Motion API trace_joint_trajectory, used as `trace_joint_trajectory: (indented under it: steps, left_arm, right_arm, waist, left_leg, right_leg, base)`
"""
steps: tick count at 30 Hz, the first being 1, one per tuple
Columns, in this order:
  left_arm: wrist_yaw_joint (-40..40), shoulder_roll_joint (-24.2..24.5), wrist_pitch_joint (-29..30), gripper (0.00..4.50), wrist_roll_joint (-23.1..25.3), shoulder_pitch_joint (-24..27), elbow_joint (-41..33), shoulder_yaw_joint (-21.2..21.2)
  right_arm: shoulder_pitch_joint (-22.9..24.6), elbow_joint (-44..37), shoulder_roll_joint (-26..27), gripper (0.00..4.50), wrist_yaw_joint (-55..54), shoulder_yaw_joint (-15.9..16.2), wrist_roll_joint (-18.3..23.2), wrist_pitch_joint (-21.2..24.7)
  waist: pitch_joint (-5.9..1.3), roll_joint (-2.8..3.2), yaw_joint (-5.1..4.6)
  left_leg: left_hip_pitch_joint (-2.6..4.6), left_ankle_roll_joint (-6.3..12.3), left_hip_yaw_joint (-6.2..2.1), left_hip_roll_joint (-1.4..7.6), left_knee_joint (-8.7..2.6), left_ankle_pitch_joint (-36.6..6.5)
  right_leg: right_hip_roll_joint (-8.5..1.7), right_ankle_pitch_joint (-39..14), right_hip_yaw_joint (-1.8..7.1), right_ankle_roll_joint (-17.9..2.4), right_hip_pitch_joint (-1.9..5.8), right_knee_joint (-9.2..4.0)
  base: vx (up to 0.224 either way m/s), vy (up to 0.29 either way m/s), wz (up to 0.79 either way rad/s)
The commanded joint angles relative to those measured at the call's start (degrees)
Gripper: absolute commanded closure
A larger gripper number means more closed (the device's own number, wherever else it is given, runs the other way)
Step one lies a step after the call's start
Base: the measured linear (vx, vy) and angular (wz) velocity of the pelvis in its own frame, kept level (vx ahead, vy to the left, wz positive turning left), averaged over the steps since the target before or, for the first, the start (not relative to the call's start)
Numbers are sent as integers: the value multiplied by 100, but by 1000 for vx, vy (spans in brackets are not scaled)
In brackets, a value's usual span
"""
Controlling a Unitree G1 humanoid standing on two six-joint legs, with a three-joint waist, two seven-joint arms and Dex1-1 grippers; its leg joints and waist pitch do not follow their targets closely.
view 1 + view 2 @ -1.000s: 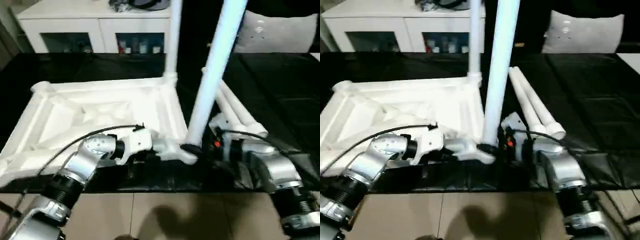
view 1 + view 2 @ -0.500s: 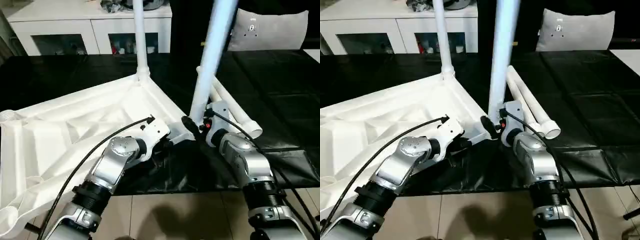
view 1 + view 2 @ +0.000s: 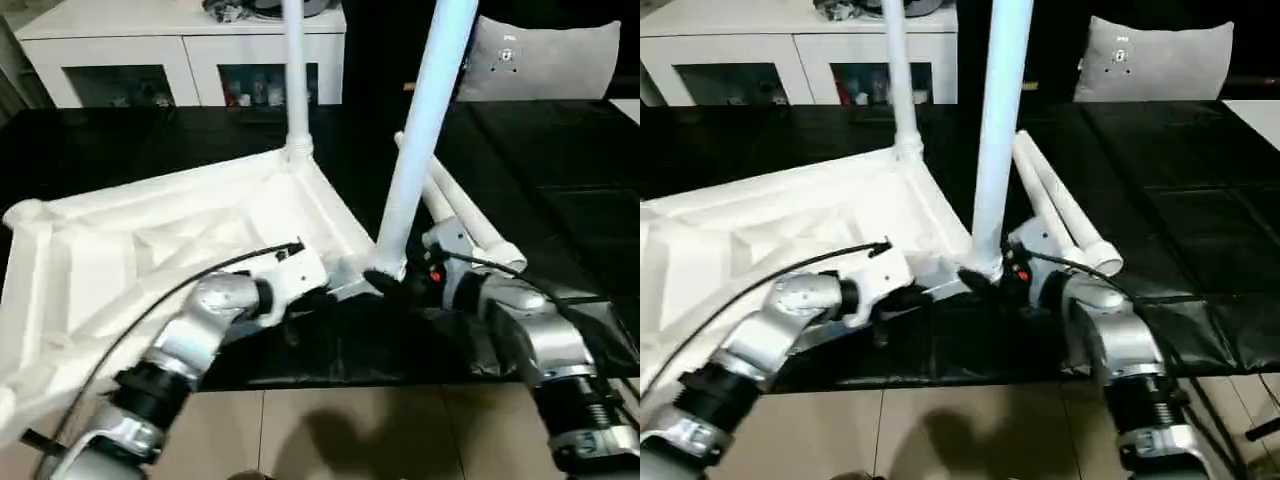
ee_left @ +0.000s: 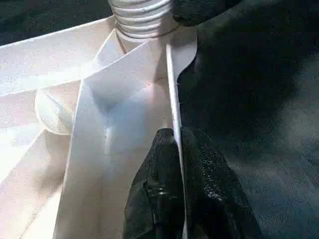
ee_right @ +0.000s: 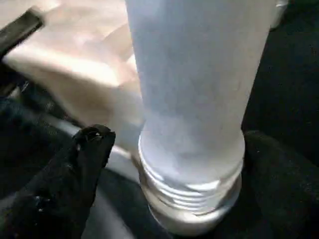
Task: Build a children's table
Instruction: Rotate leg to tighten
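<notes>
Tabletop [image 3: 150, 250] upturned; two legs [image 3: 415, 140] upright in sockets, two legs [image 3: 470, 225] lying right.

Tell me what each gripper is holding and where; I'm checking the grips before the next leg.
The left gripper pinches the tabletop's thin side wall near the corner. The right gripper stands open around the near leg's threaded base, not clamped.

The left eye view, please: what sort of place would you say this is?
Probably a home-like living room: a long white cabinet with glass-fronted openings, a pale grey cushion, and beige floor tiles.
</notes>
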Motion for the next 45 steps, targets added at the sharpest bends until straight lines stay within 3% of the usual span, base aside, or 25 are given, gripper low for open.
trace_joint_trajectory:
  steps: [1, 3, 4, 5, 6, 8, 10, 12, 13, 15, 18, 27, 30, 32, 34, 36, 38, 39, 40, 42, 43, 45]
  left_arm:
    - [-432, 222, -301, 450, 97, -63, 72, -264]
    - [-545, 296, -415, 450, 113, -80, 117, -311]
    - [-658, 357, -519, 450, 115, -95, 144, -347]
    - [-782, 397, -617, 450, 78, -95, 156, -361]
    - [-925, 439, -689, 450, 35, -96, 165, -378]
    - [-1250, 559, -881, 450, -50, -81, 155, -437]
    - [-1420, 646, -1000, 450, -58, -79, 155, -498]
    - [-1529, 682, -1069, 450, -90, -82, 170, -525]
    - [-1561, 689, -1078, 450, -102, -82, 172, -531]
    - [-1618, 704, -1140, 450, -120, -84, 182, -550]
    - [-1720, 733, -1236, 450, -132, -85, 227, -563]
    - [-1781, 696, -1286, 450, -163, -86, 321, -551]
    - [-1723, 642, -1082, 450, -232, -21, 228, -511]
    - [-1438, 448, -494, 450, -383, 93, -21, -364]
    - [-1207, 320, -59, 450, -419, 123, -214, -286]
    - [-986, 220, 259, 450, -393, 124, -329, -230]
    - [-499, -50, 671, 450, -336, 96, -395, -104]
    - [-499, -50, 671, 450, -336, 96, -395, -104]
    - [89, -381, 1112, 450, -240, 51, -425, 36]
    - [678, -725, 1554, 450, -126, -11, -437, 170]
    - [784, -796, 1609, 450, -112, -29, -424, 193]
    - [1227, -1085, 1785, 450, -52, -114, -341, 288]
  right_arm:
    - [-200, 119, -210, 4, 363, 95, -35, -275]
    - [-246, 170, -311, 4, 523, 131, -12, -344]
    - [-266, 170, -427, 4, 828, 172, 73, -364]
    - [-261, 112, -518, 4, 1079, 217, 129, -352]
    - [-266, 76, -606, 4, 1342, 259, 169, -344]
    - [-305, 104, -767, 4, 1812, 392, 161, -424]
    - [-315, 76, -852, 4, 2088, 508, 157, -408]
    - [-335, 102, -913, 4, 2288, 613, 177, -421]
    - [-341, 111, -933, 33, 2359, 649, 189, -410]
    - [-350, 127, -948, 33, 2454, 688, 193, -382]
    - [-404, 250, -910, 70, 2550, 704, 200, -362]
    - [-280, 164, -927, 155, 2732, 758, 302, -168]
    - [-167, 35, -831, 171, 2648, 667, 460, 35]
    - [84, -325, -577, 180, 2273, 511, 686, 532]
    - [152, -356, -336, 184, 1698, 456, 558, 688]
    - [164, -323, -145, 185, 1216, 438, 392, 704]
    - [74, -151, 260, 186, 390, 281, 268, 848]
    - [74, -151, 260, 187, 390, 281, 268, 848]
    - [-19, -21, 674, 187, -465, 108, 152, 1036]
    - [-103, 65, 1080, 187, -1301, -115, 67, 1286]
    - [-127, 99, 1146, 187, -1452, -149, 47, 1300]
    - [-240, 273, 1406, 188, -2000, -284, 1, 1300]
  waist:
    - [-348, -53, 39]
    - [-342, -49, 67]
    - [-342, -87, 96]
    - [-347, -64, 130]
    - [-345, -110, 134]
    - [-354, -101, 179]
    - [-347, -137, 184]
    - [-342, -125, 196]
    - [-335, -130, 207]
    - [-334, -141, 227]
    - [-335, -147, 244]
    - [-355, -144, 247]
    - [-357, -140, 260]
    - [-344, -133, 260]
    - [-333, -137, 251]
    - [-282, -133, 196]
    - [-257, -120, 124]
    - [-244, -123, 87]
    - [-241, -97, 61]
    - [-228, -103, -22]
    - [-249, -119, -45]
    - [-240, -90, -79]
  left_leg:
    - [32, 419, -64, 266, -336, -847]
    - [45, 452, -51, 267, -326, -800]
    - [40, 484, -47, 266, -319, -813]
    - [53, 503, -44, 280, -316, -797]
    - [50, 527, -35, 283, -315, -780]
    - [44, 591, -40, 297, -305, -690]
    - [35, 617, -36, 298, -304, -682]
    - [45, 593, -36, 305, -308, -748]
    - [49, 561, -39, 314, -314, -820]
    - [55, 511, -38, 315, -317, -875]
    - [65, 444, -40, 317, -322, -888]
    - [52, 463, -38, 303, -301, -768]
    - [64, 476, -38, 309, -300, -731]
    - [66, 436, -36, 321, -319, -803]
    - [61, 400, -44, 320, -337, -855]
    - [60, 248, -50, 298, -380, -1126]
    - [91, -1, -77, 290, -420, -1621]
    - [87, -56, -76, 292, -434, -1667]
    - [80, -113, -113, 274, -444, -1764]
    - [73, -247, -112, 266, -469, -1831]
    - [108, -261, -125, 251, -450, -1883]
    - [102, -215, -105, 255, -449, -1874]
  right_leg:
    - [-318, -162, 231, -1493, 265, -357]
    - [-310, -103, 230, -1550, 256, -343]
    - [-315, -133, 228, -1559, 269, -337]
    - [-323, -142, 232, -1554, 261, -329]
    - [-316, -126, 230, -1557, 262, -331]
    - [-320, -35, 222, -1591, 262, -300]
    - [-318, -41, 221, -1607, 258, -293]
    - [-325, -152, 223, -1612, 243, -299]
    - [-331, -271, 225, -1610, 239, -305]
    - [-338, -389, 233, -1586, 236, -314]
    - [-339, -443, 238, -1559, 227, -313]
    - [-330, -163, 234, -1606, 245, -285]
    - [-327, -134, 234, -1622, 242, -279]
    - [-324, -235, 239, -1608, 239, -289]
    - [-329, -354, 236, -1582, 236, -303]
    - [-333, -872, 242, -1498, 212, -359]
    - [-359, -1760, 260, -1242, 207, -447]
    - [-344, -1827, 266, -1203, 191, -451]
    - [-358, -2031, 247, -1104, 204, -477]
    - [-331, -2141, 247, -1018, 179, -486]
    - [-352, -2270, 242, -968, 168, -521]
    - [-326, -2068, 261, -985, 141, -533]
  base:
    - [0, 0, 0]
    - [0, 0, 0]
    - [0, 0, 0]
    - [0, 0, 0]
    - [0, 0, 0]
    - [0, 0, 0]
    - [0, 0, 0]
    - [0, 0, 0]
    - [0, 0, 0]
    - [0, 0, 0]
    - [0, 0, 0]
    - [0, 0, 0]
    - [0, 0, 0]
    - [0, 0, 0]
    - [0, 0, 0]
    - [0, 0, 0]
    - [0, 0, 0]
    - [0, 0, 0]
    - [0, 0, 0]
    - [0, 0, 0]
    - [0, 0, 0]
    - [0, 0, 0]
